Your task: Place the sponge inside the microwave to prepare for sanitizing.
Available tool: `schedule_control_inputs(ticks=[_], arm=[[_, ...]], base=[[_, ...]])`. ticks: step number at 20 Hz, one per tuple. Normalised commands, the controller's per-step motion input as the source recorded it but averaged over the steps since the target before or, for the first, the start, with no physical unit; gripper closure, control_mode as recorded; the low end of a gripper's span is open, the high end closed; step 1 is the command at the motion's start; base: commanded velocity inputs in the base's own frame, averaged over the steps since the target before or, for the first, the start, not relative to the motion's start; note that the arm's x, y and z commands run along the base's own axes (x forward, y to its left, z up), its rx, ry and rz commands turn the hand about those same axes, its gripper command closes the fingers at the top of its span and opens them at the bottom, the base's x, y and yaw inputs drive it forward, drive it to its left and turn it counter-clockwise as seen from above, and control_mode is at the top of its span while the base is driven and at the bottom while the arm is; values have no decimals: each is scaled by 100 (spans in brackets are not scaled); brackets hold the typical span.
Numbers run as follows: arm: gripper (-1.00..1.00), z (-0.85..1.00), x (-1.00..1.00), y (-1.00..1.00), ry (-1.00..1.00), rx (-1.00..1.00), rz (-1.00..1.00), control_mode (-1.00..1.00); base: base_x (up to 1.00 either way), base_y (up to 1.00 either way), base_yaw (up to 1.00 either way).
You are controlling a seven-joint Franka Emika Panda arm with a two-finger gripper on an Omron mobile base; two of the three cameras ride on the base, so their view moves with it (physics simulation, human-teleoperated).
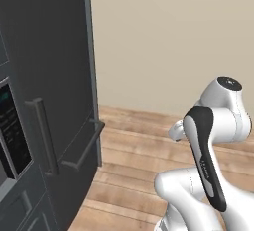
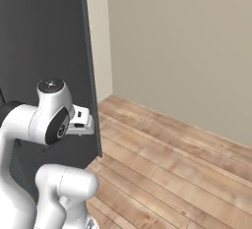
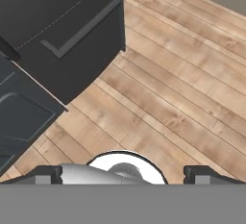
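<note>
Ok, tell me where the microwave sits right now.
The microwave is at the far left edge of the left base view, only its black keypad panel showing, set into the dark cabinetry beside the tall dark fridge door with one vertical handle and one horizontal handle.

Base views flank arm, sharing dark cabinet [image 1: 54,76], wood floor [image 2: 172,164]; hand view looks down.

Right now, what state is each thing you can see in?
Gripper: open, jaws wide apart, holding nothing, pointed down at the wood floor.
Tall dark cabinet: doors shut, both handles untouched.
Microwave: just its keypad edge shows at the left; door state cannot be told.
</note>
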Motion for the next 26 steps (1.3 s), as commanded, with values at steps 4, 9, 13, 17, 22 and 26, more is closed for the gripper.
schedule_control_inputs(ticks=[4, 9, 13, 17, 22, 26], arm=[[-100, 0, 0, 0, 0, 0, 0, 100], [-100, 0, 0, 0, 0, 0, 0, 100], [-100, 0, 0, 0, 0, 0, 0, 100], [-100, 0, 0, 0, 0, 0, 0, 100], [-100, 0, 0, 0, 0, 0, 0, 100], [-100, 0, 0, 0, 0, 0, 0, 100]], base=[[-94, 26, -24], [-38, 33, -22], [75, 41, -18], [77, 37, -14], [-21, 32, -16], [-77, 2, -20]])
